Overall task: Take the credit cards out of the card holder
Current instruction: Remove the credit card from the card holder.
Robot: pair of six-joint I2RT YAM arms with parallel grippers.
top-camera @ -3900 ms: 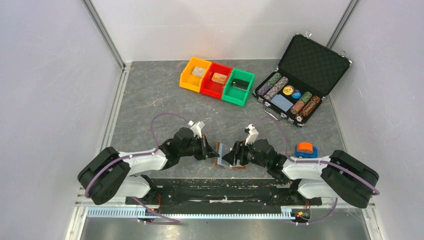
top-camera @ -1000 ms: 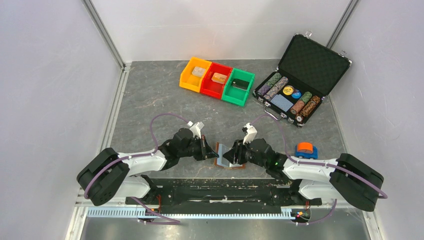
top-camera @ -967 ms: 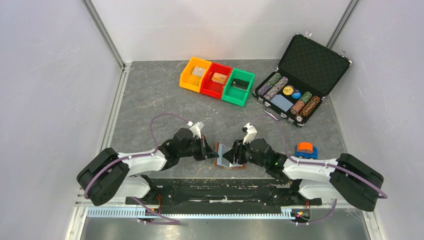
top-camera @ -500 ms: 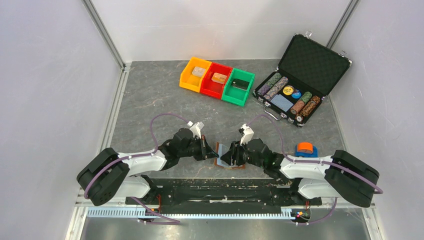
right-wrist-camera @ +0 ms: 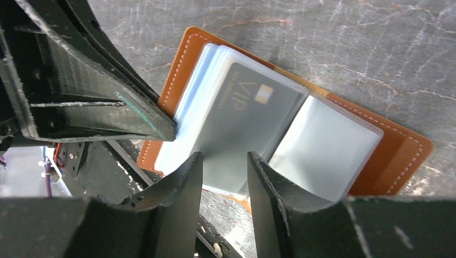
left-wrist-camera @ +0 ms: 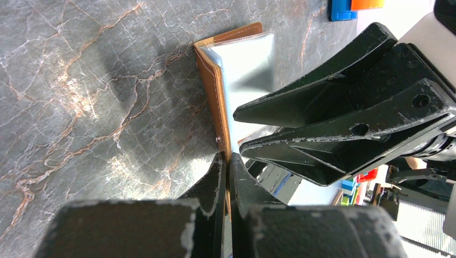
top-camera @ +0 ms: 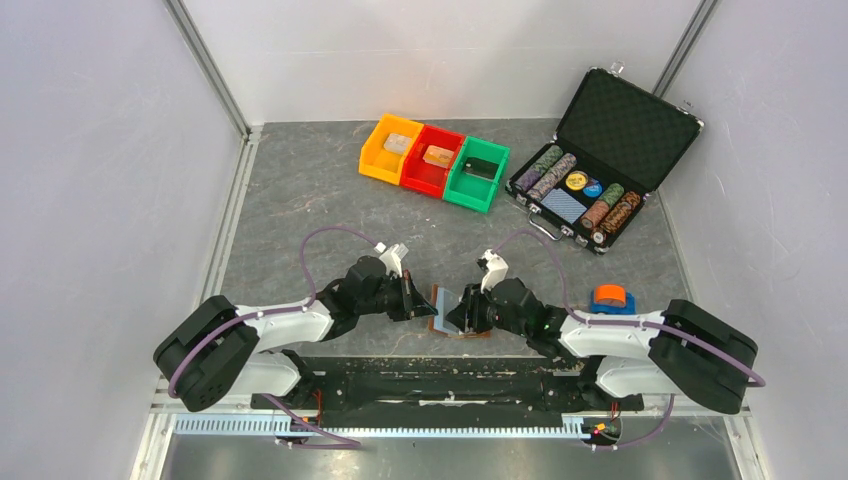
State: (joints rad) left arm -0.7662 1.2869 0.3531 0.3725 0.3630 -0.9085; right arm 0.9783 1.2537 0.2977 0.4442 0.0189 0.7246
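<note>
You're on a grey marbled tabletop (top-camera: 300, 190) boxed in by white walls (top-camera: 90, 150), with a row of orange, red and green bins (top-camera: 421, 180) and an open poker chip case (top-camera: 628, 130) well behind, and a blue tape dispenser (top-camera: 611, 299) off right. The card holder (top-camera: 447, 312) lies spread open near the front edge, between both arms. Your left gripper (left-wrist-camera: 227, 161) is pinched tight on its brown cover, crowding your right gripper (right-wrist-camera: 225, 158), whose jaws stand parted over the sleeved grey VIP credit card (right-wrist-camera: 253, 113).

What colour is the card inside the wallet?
Grey card with a gold square; clearest in the right wrist view.
</note>
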